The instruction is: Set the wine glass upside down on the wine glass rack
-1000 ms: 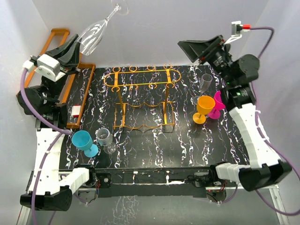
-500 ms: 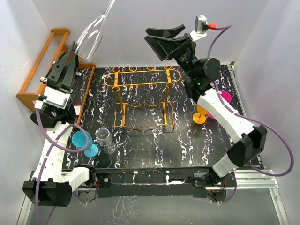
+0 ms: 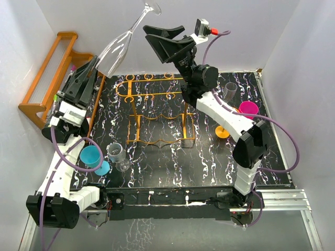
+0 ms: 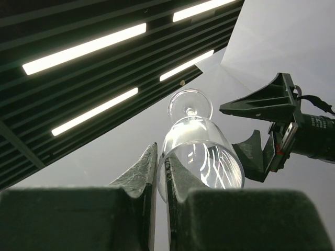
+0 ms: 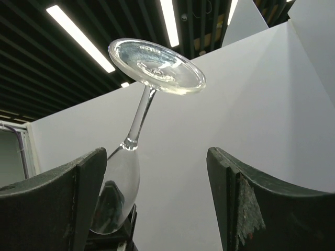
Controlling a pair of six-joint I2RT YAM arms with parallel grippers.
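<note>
So the left gripper is clamped tight on the wine glass, pinching the bowl's wall right at the rim. It's holding it up in the air over the back left part of the table. The glass is tilted, bowl down at the left gripper, with the stem and foot pointing up and toward the back wall. The right gripper is up there too, just beside the stem, jaws spread wide and gripping nothing. From its wrist cam, the foot and stem show above the gap between its fingers. The rack sits mid-table, well below the glass. There's a wooden rack along the left edge and a teal cup near the front.
</note>
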